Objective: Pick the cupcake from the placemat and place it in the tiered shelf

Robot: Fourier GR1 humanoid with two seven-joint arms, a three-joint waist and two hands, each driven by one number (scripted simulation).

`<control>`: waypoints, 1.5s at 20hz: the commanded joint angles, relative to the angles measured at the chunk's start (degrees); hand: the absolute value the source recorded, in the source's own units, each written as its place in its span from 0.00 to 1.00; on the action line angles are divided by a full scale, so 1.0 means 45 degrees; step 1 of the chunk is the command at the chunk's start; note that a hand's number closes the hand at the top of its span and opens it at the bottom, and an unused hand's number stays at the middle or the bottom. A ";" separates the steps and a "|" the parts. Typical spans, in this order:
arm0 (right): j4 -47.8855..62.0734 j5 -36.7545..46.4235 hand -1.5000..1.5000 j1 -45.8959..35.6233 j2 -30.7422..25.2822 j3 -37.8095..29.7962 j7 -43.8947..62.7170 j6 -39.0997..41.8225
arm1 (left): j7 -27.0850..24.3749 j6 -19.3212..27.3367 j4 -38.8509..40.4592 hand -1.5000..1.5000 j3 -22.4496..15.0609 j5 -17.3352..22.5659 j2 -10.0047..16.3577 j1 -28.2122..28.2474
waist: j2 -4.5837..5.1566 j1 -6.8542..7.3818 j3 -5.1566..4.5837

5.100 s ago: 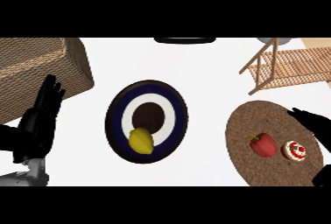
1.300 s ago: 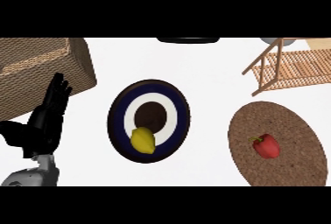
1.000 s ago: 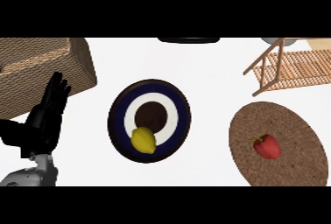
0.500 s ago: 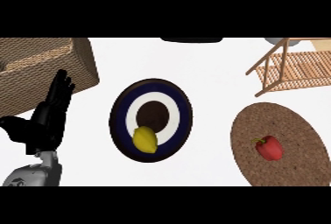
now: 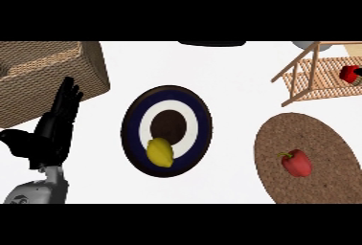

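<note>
Fully open left hand (image 5: 51,135), empty.

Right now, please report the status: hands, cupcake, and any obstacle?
Left hand open, resting at left. Right hand barely shows by tiered shelf, state unclear. Cupcake off placemat, at shelf's right edge. Red pepper on placemat, not in the way.

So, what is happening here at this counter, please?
The round placemat bears only a red pepper. Something red, probably the cupcake, shows in the wooden tiered shelf at the picture's right edge. A dark bit beside it may be the right hand. The left hand rests open at the left, fingers up. A lemon lies on the dark blue plate.
</note>
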 commanded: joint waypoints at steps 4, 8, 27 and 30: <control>0.0439 -0.0660 0.00 -0.0157 -0.0764 -0.0577 -0.0963 0.1339 | -0.0387 -0.0227 0.0463 0.50 0.0575 0.0341 0.0225 -0.0226 | 0.0044 -0.0058 0.0002; 0.0637 -0.1702 0.00 -0.0211 -0.0936 -0.1568 -0.1097 0.1641 | -0.0227 -0.0490 -0.0402 0.50 0.0158 0.0332 0.0162 0.0756 | -0.0018 -0.0003 0.0006; 0.1671 -0.3332 0.00 0.2881 -0.5216 -0.3360 0.0715 0.4269 | 0.0446 -0.0405 -0.0756 0.50 0.0580 0.0393 0.0439 0.0220 | 0.0009 -0.0205 0.0068; 0.1705 -0.3562 0.00 0.3174 -0.5300 -0.3573 0.0632 0.4831 | -0.0015 -0.0283 -0.0334 0.50 0.0345 0.0245 0.0102 0.0099 | 0.0045 -0.0224 0.0077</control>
